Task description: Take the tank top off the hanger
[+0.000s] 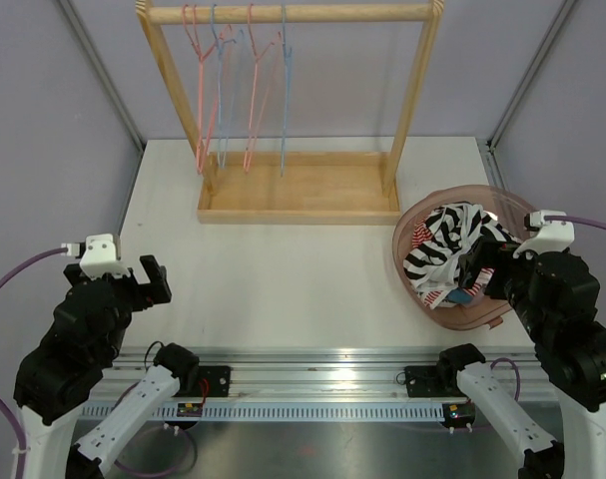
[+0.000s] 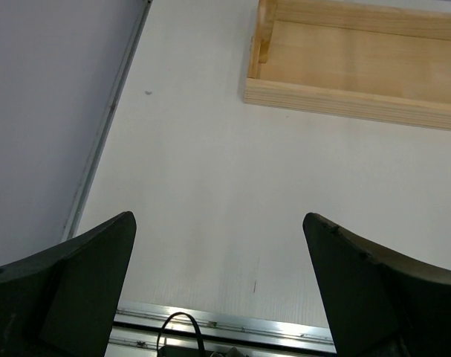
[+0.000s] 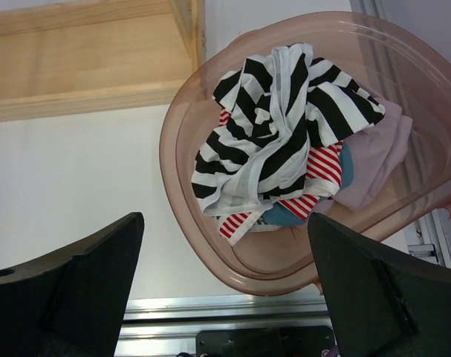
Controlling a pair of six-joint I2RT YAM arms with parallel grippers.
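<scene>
A translucent brown basin (image 3: 173, 126) at the right of the table (image 1: 283, 269) is filled with crumpled clothes: the tank top (image 3: 284, 119) is heaped on top, with a red-and-white striped piece (image 3: 323, 165), a blue piece (image 3: 284, 214) and a lilac garment (image 3: 385, 149) seen beneath it. The tank top is banded in black and white, bunched and twisted, and lies well apart from the hangers (image 1: 221, 90) hung on the wooden rack (image 1: 293, 13). The left gripper (image 2: 218, 217) and the right gripper (image 3: 226, 217) are both spread wide, and nothing is held in either.

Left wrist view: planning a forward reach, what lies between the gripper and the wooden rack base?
Only bare table between left gripper and rack base, as the left wrist view shows.
</scene>
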